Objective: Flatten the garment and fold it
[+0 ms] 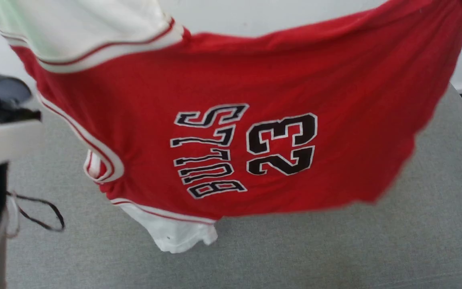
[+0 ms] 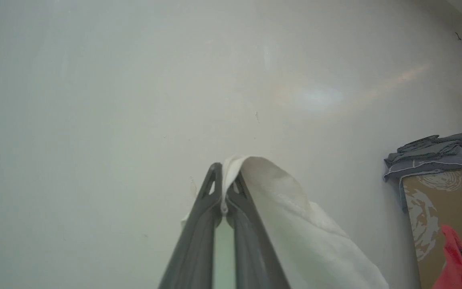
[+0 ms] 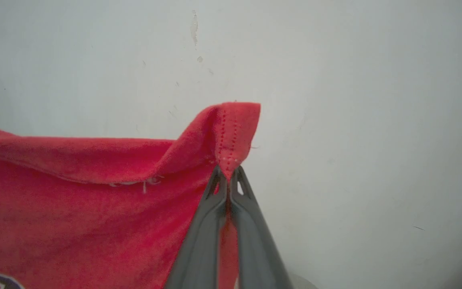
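The left fingers are pinching shut on the edge of a white sleeve, up in front of the pale wall. From there the shirt is hanging in the air, stretched sideways. Its "BULLS 23" lettering is facing the robot's head and is turned on its side. The other sleeve is dangling lowest over the grey counter, and I cannot tell whether it is touching. Over on the right, the right fingers are clamping closed on the stitched red hem corner.

To my eye this is the spreading-out step, with all the folding yet to come. To do it well, I'd say both arms should be lowering together with the top edge taut. The dangling sleeve should land first, and the cloth should be drawn away from it so nothing is tucking under. The 2 grips are sitting at the very edges, so a hard tug is risking a slip.
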